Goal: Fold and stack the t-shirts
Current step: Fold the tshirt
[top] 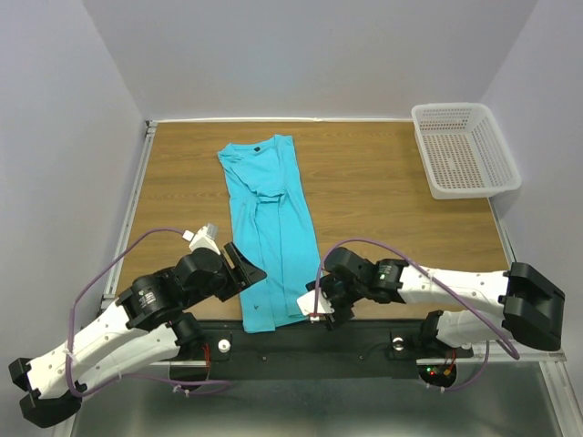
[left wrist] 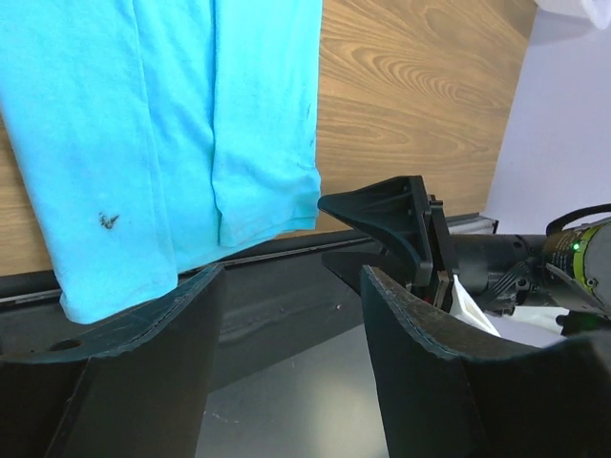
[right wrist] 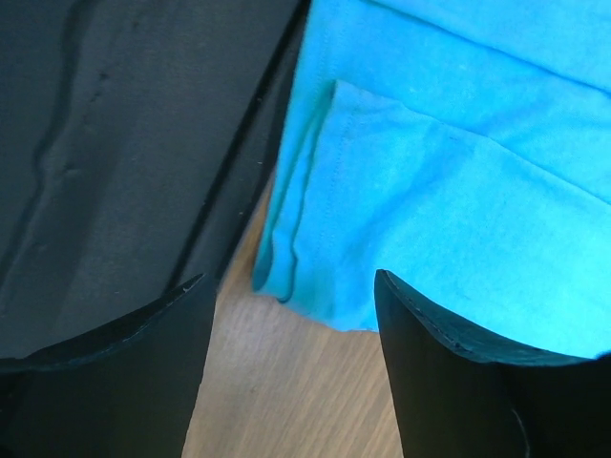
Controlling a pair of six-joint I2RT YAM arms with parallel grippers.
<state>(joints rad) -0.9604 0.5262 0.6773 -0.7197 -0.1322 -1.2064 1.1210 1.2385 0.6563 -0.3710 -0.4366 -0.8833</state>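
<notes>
On the wooden table (top: 383,182) the t-shirt (top: 273,228) lies in a long folded strip, hem at the near edge, left gripper (left wrist: 291,277) and right gripper (right wrist: 286,281) open and empty by its corners — a shallow pinch might catch one layer, spoiling the fold.

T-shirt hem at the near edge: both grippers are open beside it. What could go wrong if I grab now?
1. The t-shirt hem overhangs the table edge onto the black rail, so a grab there may hit the rail.
2. The right wrist view shows folded layers stacked at the corner. The right gripper may catch only the top one and undo the fold.
3. The left gripper gapes over the rail, beside the hem, so closing there may miss the cloth.
</notes>
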